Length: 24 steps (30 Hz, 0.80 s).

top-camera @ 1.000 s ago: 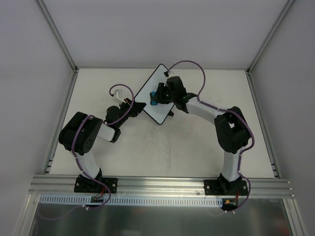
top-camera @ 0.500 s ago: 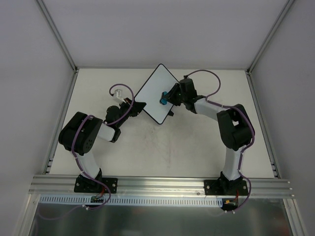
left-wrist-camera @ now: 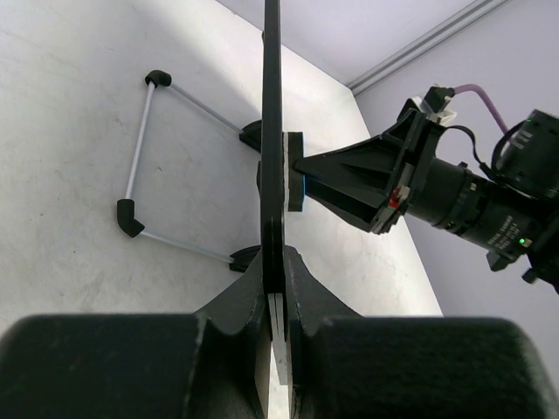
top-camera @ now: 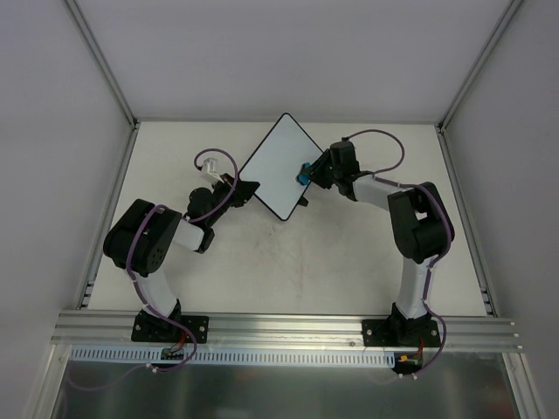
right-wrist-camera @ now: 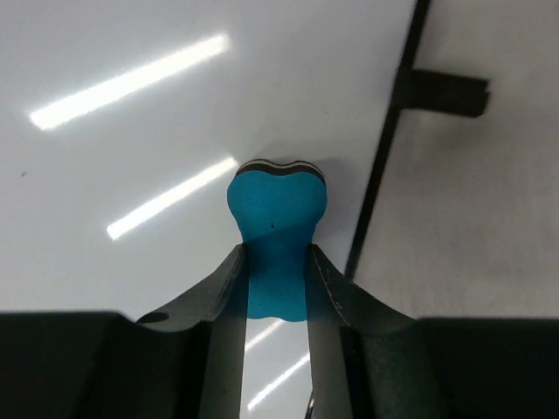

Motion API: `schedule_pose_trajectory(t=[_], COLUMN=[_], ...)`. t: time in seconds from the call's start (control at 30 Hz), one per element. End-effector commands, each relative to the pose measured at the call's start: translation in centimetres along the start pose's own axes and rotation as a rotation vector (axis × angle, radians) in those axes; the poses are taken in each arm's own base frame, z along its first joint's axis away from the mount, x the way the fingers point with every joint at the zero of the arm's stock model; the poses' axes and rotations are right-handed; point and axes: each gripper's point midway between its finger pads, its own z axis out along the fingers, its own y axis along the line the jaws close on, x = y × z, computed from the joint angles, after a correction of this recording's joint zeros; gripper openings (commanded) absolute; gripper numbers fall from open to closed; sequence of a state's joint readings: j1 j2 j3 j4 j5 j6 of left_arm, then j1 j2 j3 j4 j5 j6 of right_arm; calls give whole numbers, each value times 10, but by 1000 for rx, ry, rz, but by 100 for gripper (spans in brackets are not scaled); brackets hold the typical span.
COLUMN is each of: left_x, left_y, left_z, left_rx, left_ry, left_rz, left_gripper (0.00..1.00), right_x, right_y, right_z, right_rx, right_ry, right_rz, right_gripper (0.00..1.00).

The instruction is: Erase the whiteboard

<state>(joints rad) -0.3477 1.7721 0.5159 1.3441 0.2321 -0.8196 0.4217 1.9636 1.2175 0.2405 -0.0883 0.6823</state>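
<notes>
Sliding rightward over the last second, the right gripper (right-wrist-camera: 276, 255) has carried the blue eraser (right-wrist-camera: 277, 234) from the middle of the whiteboard (top-camera: 276, 157) out to its right-hand long edge, while the left arm has not budged. Nearest to me, both arms reach away from their bases across the table (top-camera: 332, 262). The left gripper (top-camera: 245, 188) comes first, its jaws clamped on the board's short near-left edge and holding it fast; its own camera sees the board edge-on, with a thin wire frame (left-wrist-camera: 138, 144) on the back side. Beyond that, the board sits in the far middle of the table, turned like a diamond, its long axis running from near-left to far-right. The right jaws are clamped on the eraser's waist, and its felt end presses against the white face just inside the black rim, close to a small black tab (right-wrist-camera: 441, 92). From where I stand the face looks clean, with no marks that I can make out. Nearly all of the surface lies to the left of the eraser, so I judge that any further stroke must run back leftward, away from the rim, and it belongs to the right arm.
</notes>
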Motion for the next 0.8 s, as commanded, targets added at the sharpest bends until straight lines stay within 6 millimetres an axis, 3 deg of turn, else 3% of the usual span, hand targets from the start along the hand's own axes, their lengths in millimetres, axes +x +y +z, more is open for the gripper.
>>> schedule_pose_trajectory(t=[0.0,0.3,0.4,0.43,0.57,0.6,0.77], left_x=[-34,-32,-33,-33,-34,-34,-36], left_y=[-53,-51,-51,-51,-52,-52,-54], left_z=[-6,-4,-2,-2,-1,-1,1], left_rx=[216,214,214,215,216,217,226], left_ry=[-137,-133,-134,-135,-139,-140,-141], left_rz=[145,134,131,131,133,134,133], left_gripper=[0,0,0,0,0,0,0], right_x=[6,-46,-65,-75,-91,-100,-84], right_y=[-56,-55,-40,-27,-11,3,-5], right_z=[12,2,-9,-19,-46,-56,-81], right_rx=[170,173,139,116,115,95,204], right_ry=[36,-42,-80,-108,-140,-158,-14], right_rz=[16,-5,-70,-91,-186,-210,-348], right_gripper=[0,0,0,0,0,0,0])
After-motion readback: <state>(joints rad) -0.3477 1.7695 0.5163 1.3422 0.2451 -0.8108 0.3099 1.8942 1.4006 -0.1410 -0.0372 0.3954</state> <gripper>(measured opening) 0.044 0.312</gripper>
